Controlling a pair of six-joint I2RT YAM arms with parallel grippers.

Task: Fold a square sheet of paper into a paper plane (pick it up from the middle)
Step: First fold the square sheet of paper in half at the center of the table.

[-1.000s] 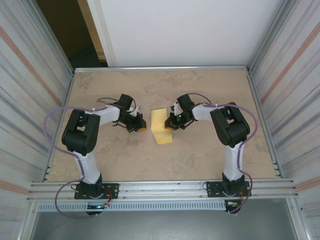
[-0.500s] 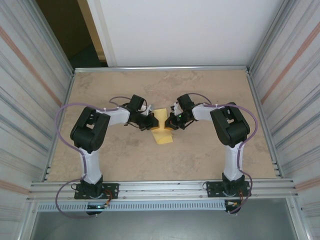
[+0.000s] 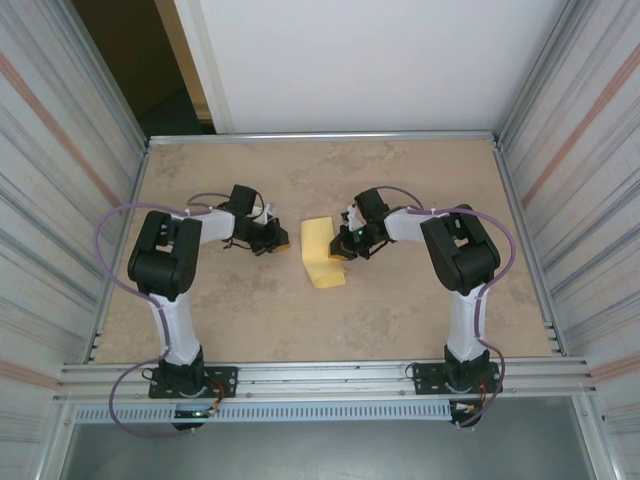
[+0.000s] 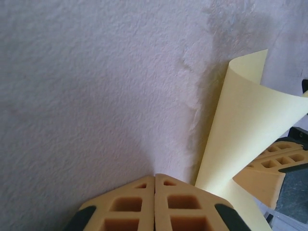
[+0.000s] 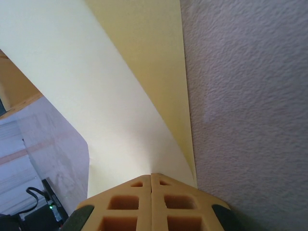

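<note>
Left end effector — backed away from sheet.

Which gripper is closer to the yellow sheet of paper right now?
Right. The right gripper pinches the square sheet of paper at its right edge; the left gripper sits shut, apart on its left.

Laboratory robot test cell: beige tabletop boxed in by ribbed translucent side panels and white back board, aluminium rail along near edge carrying two bolted arm bases, dark doorway at far left.
</note>
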